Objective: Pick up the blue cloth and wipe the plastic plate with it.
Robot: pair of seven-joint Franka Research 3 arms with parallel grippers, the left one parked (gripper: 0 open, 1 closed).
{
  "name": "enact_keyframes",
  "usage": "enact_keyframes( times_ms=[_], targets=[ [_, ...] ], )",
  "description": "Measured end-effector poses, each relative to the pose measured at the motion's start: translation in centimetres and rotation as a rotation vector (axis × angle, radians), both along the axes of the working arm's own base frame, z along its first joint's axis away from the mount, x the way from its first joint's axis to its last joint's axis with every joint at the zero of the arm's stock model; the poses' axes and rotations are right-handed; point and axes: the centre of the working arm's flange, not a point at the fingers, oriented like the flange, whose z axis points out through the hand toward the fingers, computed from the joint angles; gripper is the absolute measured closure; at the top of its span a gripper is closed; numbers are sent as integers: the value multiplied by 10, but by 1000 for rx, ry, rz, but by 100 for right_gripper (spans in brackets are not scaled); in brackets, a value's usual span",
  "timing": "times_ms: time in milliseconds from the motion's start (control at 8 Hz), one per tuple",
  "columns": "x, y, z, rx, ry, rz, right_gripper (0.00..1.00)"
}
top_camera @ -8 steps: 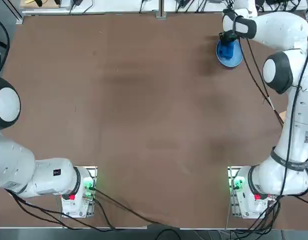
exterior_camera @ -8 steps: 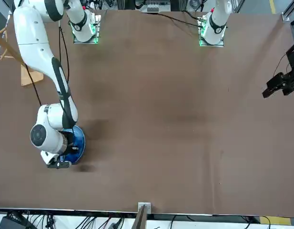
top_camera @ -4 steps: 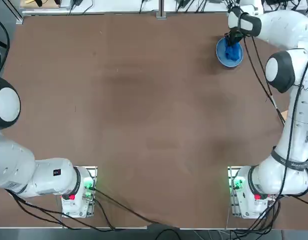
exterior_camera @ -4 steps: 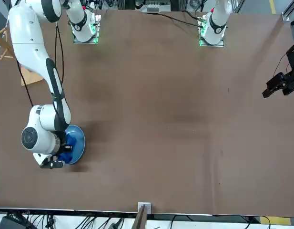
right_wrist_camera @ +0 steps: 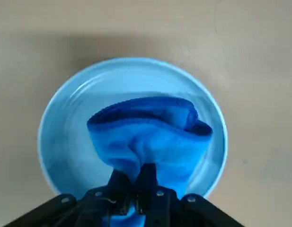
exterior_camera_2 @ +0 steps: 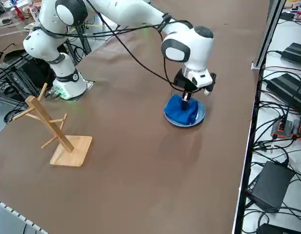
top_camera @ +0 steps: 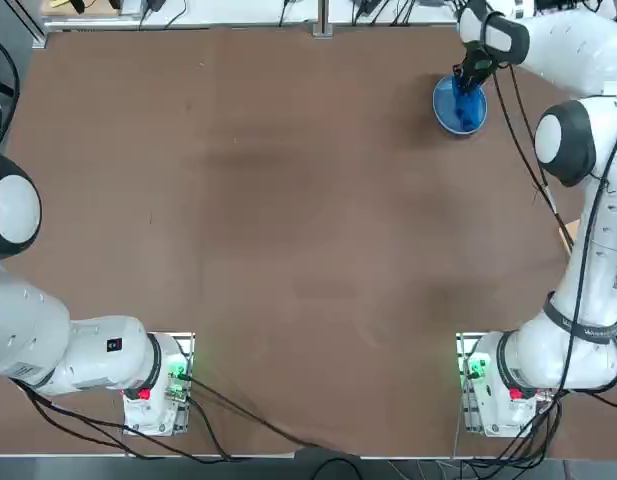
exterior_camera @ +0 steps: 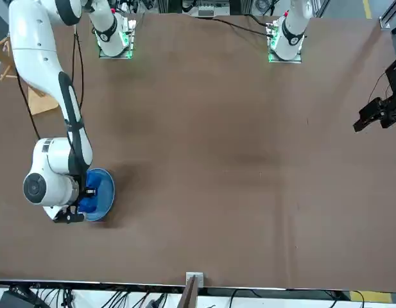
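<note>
The pale blue plastic plate [top_camera: 444,106] [exterior_camera: 106,185] [exterior_camera_2: 199,116] [right_wrist_camera: 65,127] lies at the table's far right corner area. On it rests the crumpled royal-blue cloth [top_camera: 468,108] [exterior_camera: 90,204] [exterior_camera_2: 182,110] [right_wrist_camera: 146,137], pressed down onto the plate's surface. My right gripper [top_camera: 470,78] [exterior_camera_2: 186,97] [right_wrist_camera: 133,182] stands over the plate, shut on a bunched fold of the cloth. In the wrist view the two fingers sit close together with fabric pinched between them. The arm's wrist hides part of the plate in the front view.
A wooden rack [exterior_camera_2: 55,131] stands on the table's right side, nearer the arm's base than the plate. The table's far edge [top_camera: 318,28] runs just beyond the plate, and cables and boxes [exterior_camera_2: 279,131] lie past that edge.
My right gripper has risen a little and shifted slightly over the plate with the cloth, toward the table's right edge. More of the plate's left part shows in the top view now.
</note>
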Motion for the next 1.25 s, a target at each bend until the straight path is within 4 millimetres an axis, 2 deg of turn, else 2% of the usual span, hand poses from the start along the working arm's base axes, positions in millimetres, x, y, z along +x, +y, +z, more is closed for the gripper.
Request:
enact_keyframes(
  times_ms=[250, 375, 500, 750, 1000, 1250],
  targets=[
    [-7, 10, 35, 20, 35, -24, 94],
    [-13, 24, 57, 36, 50, -40, 94],
    [-19, 44, 80, 48, 62, -59, 94],
    [-34, 99, 115, 70, 69, -83, 94],
    [-51, 147, 127, 75, 93, -120, 94],
    [-69, 192, 122, 71, 133, -146, 94]
  ],
)
